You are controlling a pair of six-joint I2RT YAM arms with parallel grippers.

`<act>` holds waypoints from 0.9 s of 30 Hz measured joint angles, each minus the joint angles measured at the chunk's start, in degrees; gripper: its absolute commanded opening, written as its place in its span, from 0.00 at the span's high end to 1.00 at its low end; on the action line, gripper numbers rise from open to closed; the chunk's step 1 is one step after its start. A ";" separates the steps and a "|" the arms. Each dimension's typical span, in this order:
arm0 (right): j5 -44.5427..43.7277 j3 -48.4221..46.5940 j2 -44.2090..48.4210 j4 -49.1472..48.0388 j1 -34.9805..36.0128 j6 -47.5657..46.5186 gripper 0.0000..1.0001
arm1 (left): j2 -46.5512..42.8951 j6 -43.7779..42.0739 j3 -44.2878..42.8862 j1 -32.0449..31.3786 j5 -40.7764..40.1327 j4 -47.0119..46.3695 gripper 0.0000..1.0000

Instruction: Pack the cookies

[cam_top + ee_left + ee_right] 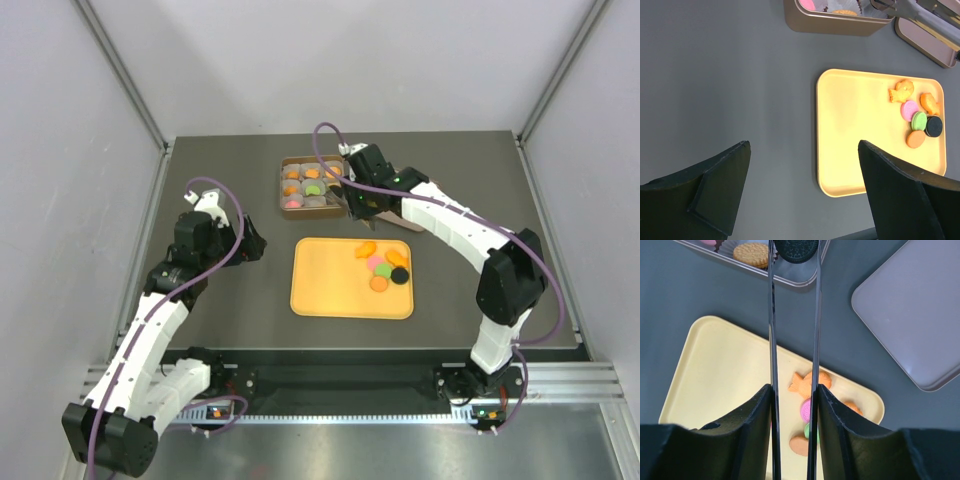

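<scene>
Cookies [384, 268] lie on the tray's [325, 285] right end, with the box [835, 25] behind it.

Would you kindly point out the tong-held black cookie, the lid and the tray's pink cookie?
held black cookie [796, 247]: right wrist view, its face.
lid [910, 315]: right wrist view, flat middle.
pink cookie [909, 110]: left wrist view, its top.

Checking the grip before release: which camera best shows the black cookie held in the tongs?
Right wrist: the black cookie sits pinched between the tongs' tips above the box, partly cut by the frame's top edge. In top external the right pincer hides it; left wrist shows only the tongs.
</scene>
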State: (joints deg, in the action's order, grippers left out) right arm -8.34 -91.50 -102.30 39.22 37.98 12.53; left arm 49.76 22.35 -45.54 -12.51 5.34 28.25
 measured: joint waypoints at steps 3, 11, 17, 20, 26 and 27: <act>0.00 0.00 0.00 0.00 0.00 0.00 0.62 | 0.00 0.00 0.00 0.00 0.00 0.00 0.07; 0.00 0.02 0.00 0.02 0.00 -0.11 0.62 | 0.00 0.00 0.00 0.00 0.00 0.00 0.07; 0.00 0.02 0.00 0.24 0.00 -0.28 0.61 | 0.00 0.00 0.00 0.00 0.00 0.00 0.07; 0.00 0.02 0.00 0.24 0.00 -0.44 0.60 | 0.00 0.00 0.00 0.00 0.00 0.00 0.07; 0.02 0.02 0.00 0.33 0.00 -0.55 0.59 | 0.00 0.00 0.00 0.00 0.02 0.00 0.07; 0.02 0.02 0.00 0.39 0.00 -0.55 0.59 | 0.00 0.00 0.00 0.00 0.02 0.00 0.07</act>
State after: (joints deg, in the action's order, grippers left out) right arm -8.32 -91.48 -102.30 39.62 37.98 11.99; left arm 49.76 22.35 -45.54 -12.51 5.37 28.25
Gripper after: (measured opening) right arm 0.409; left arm 0.932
